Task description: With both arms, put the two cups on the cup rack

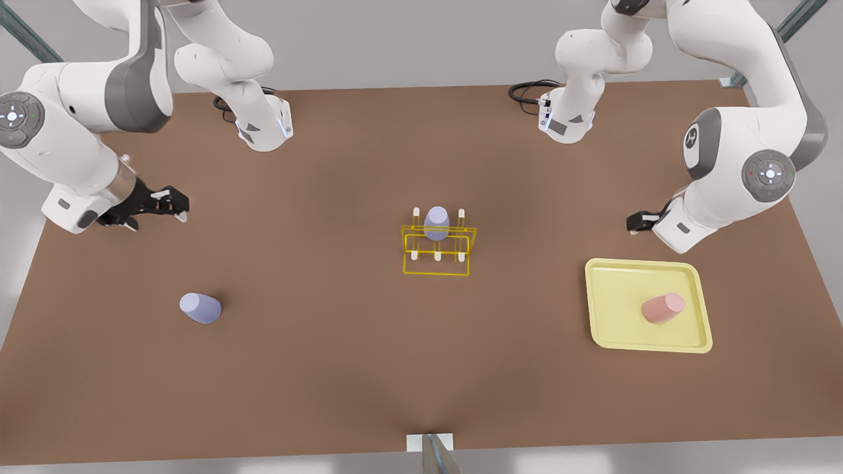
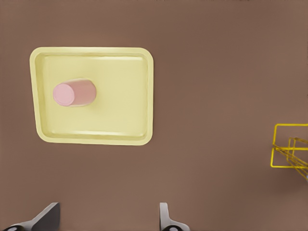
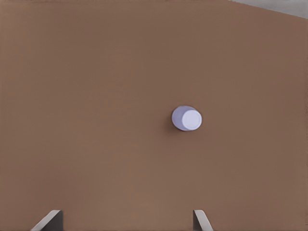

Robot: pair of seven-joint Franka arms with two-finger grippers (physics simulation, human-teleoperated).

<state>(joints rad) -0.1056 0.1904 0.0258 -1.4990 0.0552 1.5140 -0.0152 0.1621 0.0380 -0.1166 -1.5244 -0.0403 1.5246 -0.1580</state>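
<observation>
The blue cup (image 1: 200, 308) and the pink cup (image 1: 664, 308) on the tray (image 1: 609, 329) stand unreached, the rack (image 1: 438, 253) between them already bearing one, so the spread-fingered right gripper (image 1: 172, 203) and left gripper (image 1: 635, 222) must descend and grasp

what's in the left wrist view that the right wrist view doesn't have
Left wrist view, not the right wrist view: a pale yellow tray with a pink cup in it, plus a corner of the yellow wire rack off to one side.

Right wrist view, not the left wrist view: a lavender cup alone on the table.

Shared: the brown table, and each view's own gripper above it with fingers spread open, the left gripper near the tray and the right gripper short of the lavender cup.
</observation>
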